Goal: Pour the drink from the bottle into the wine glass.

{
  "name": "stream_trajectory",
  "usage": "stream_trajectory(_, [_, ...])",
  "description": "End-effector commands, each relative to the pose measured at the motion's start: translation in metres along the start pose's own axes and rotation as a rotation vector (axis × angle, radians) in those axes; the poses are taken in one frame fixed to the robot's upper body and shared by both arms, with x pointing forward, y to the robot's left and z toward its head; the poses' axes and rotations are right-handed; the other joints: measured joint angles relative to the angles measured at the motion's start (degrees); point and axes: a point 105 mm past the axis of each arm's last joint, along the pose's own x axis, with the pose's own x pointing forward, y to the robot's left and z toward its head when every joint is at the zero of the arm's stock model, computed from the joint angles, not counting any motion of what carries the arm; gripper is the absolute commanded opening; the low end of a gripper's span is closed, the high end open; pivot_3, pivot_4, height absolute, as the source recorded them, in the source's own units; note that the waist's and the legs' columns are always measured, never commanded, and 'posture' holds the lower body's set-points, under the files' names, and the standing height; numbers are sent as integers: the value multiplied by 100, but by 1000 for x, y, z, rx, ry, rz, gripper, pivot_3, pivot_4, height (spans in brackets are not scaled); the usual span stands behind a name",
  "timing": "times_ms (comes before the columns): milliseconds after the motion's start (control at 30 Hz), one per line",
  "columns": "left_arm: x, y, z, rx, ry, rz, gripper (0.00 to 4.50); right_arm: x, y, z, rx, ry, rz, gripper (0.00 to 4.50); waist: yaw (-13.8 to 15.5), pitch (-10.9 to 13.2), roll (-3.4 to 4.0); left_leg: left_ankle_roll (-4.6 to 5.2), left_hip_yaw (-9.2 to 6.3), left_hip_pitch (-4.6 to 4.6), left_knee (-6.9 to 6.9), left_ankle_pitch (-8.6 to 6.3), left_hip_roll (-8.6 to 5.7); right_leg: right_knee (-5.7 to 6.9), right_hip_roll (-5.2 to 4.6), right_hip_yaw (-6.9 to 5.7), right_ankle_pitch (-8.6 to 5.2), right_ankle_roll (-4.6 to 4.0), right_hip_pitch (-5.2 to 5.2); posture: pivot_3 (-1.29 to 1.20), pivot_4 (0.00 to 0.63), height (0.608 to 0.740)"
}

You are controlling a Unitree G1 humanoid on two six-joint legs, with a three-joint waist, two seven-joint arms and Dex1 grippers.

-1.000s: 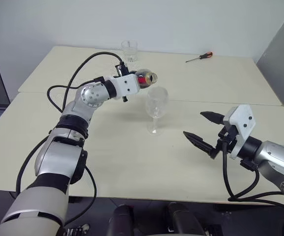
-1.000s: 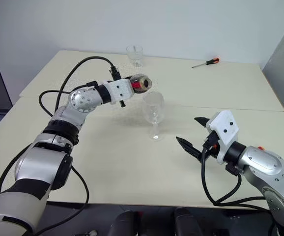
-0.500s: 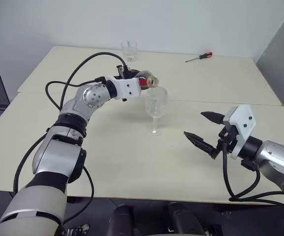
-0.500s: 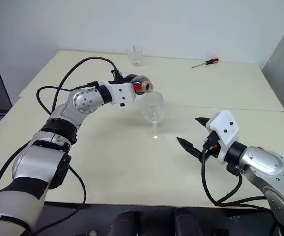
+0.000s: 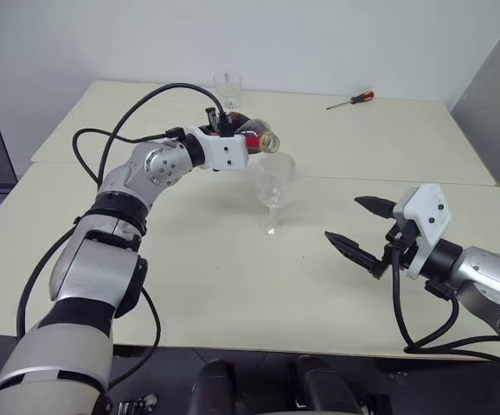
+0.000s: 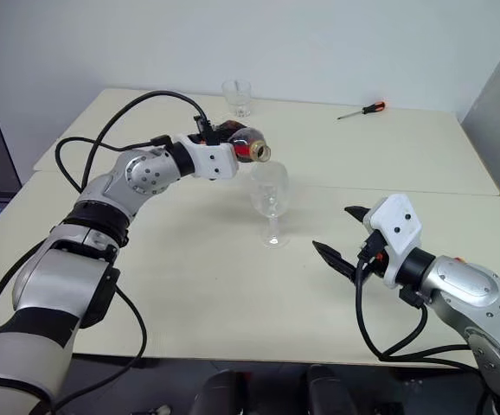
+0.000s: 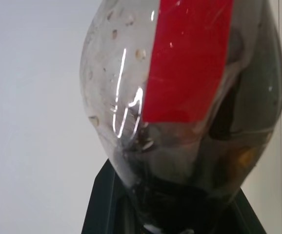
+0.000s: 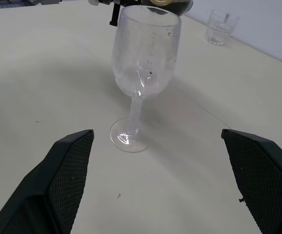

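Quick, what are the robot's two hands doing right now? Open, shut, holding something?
Left gripper: shut on the bottle, tipped above the wine glass.
Right gripper: open, holding nothing.

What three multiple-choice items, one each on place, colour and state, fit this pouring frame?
1. Where does the screwdriver lie?
A. at the table's far right
B. beside the wine glass foot
C. in the right claw

2. What colour is the label on the bottle?
A. blue
B. red
C. green

3. How is the wine glass?
A. tipped over
B. half full
C. upright and empty

Answers:
1 A, it lies far back on the table, right of the tumbler.
2 B, the red band shows in the left wrist view.
3 C, it stands on its foot with no drink inside, while the left claw tilts the bottle over its rim.
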Motion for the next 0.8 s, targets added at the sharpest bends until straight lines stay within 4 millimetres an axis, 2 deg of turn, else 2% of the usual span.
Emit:
stream_trajectory(33, [1, 30, 12, 82, -41, 77, 738, -4, -3, 10, -41, -29, -13, 4500, 0, 0, 0, 0, 0, 0, 0, 0, 0, 0, 0, 0, 0, 0, 0, 0, 150, 740])
stream_trajectory(800, [-1, 46, 19, 215, -70, 117, 738, -5, -4, 13, -54, -33, -9, 4500, -2, 0, 0, 0, 1, 1, 2, 0, -1, 2, -1, 2, 8, -13, 0, 0, 150, 740])
